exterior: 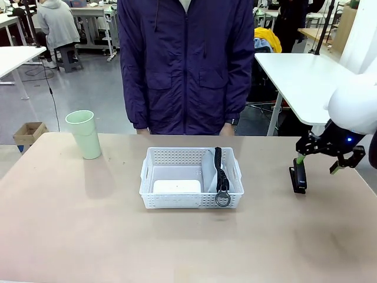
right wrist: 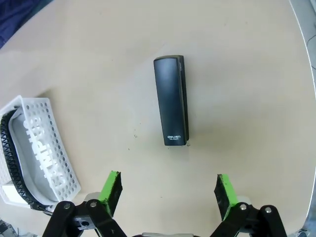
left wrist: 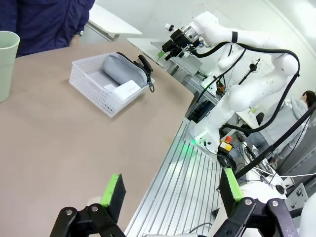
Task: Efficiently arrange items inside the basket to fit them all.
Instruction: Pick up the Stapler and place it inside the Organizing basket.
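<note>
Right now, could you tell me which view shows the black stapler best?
The right wrist view: the black stapler lies whole and close, seen from above. The front view shows it small, by the right gripper. The left wrist view gives at most a distant dark sliver past the basket.

Tally, ref. basket (exterior: 191, 199): 1 of each item, 4 items total.
Inside basket: 1 grey pouch (left wrist: 118, 69) w/ 1 black strap (exterior: 218, 168) & 1 ring (exterior: 222, 199), plus 1 white box (exterior: 177, 186). Outside: 1 pale green cup (exterior: 83, 134) well left of basket, 1 black stapler (right wrist: 171, 101) right of basket. 1 person (exterior: 185, 65) behind basket. 1 left gripper (left wrist: 172, 177) + 1 right gripper (right wrist: 168, 180) = 2.
</note>
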You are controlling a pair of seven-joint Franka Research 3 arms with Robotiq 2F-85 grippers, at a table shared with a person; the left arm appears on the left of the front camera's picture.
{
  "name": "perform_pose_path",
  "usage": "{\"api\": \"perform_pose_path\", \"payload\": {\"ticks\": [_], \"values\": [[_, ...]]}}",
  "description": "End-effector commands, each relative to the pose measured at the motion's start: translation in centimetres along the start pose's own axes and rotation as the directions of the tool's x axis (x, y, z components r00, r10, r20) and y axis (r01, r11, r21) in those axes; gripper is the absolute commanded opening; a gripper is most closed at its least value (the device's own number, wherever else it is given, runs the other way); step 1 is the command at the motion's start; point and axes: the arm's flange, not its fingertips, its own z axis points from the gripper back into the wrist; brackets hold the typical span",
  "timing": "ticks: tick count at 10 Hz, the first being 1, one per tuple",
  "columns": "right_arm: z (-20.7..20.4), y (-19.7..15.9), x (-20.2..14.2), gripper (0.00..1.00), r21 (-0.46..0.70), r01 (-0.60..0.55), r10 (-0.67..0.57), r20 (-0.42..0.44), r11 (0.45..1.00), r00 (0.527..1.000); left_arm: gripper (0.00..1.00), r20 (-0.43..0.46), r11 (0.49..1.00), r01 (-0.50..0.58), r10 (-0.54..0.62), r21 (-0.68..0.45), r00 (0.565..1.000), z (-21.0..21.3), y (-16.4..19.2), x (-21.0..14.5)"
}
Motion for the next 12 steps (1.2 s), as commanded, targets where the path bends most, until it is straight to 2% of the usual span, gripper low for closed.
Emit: {"api": "perform_pose_path", "payload": {"ticks": [1, 2, 3, 5, 6, 10, 12], "values": [[0.3, 0.1, 0.1, 1.0, 0.006, -0.002, 0.002, 0.009, 1.0, 1.0, 1.0, 0.025, 1.0, 0.024, -0.024, -0.007, 0.999, -0.2, -0.3, 0.2], [0.0, 0.8, 0.3, 1.0, -0.095, -0.023, 0.024, 0.015, 0.995, 1.0, 1.0, 0.025, 1.0, 0.024, -0.024, -0.007, 0.999, -0.2, -0.3, 0.2], [-2.1, 1.0, 2.4, 1.0, -0.107, -0.053, 0.049, -0.04, 0.993, 0.998, 1.0, 0.025, 1.0, 0.024, -0.024, -0.007, 0.999, -0.2, -0.3, 0.2], [-5.8, 1.8, 4.4, 1.0, -0.078, -0.135, 0.126, -0.112, 0.988, 0.986, 1.0, 0.025, 1.0, 0.024, -0.024, -0.007, 0.999, -0.2, -0.3, 0.2], [-7.7, 2.5, 5.0, 1.0, -0.088, -0.156, 0.146, -0.11, 0.984, 0.983, 1.0, 0.025, 1.0, 0.024, -0.024, -0.007, 0.999, -0.2, -0.3, 0.2], [-12.0, 3.0, 6.9, 1.0, -0.16, -0.131, 0.105, -0.161, 0.978, 0.981, 1.0, 0.025, 1.0, 0.024, -0.024, -0.007, 0.999, -0.2, -0.3, 0.2], [-12.0, 2.9, 6.8, 1.0, -0.154, -0.125, 0.1, -0.157, 0.98, 0.982, 1.0, 0.025, 1.0, 0.024, -0.024, -0.007, 0.999, -0.2, -0.3, 0.2]]}}
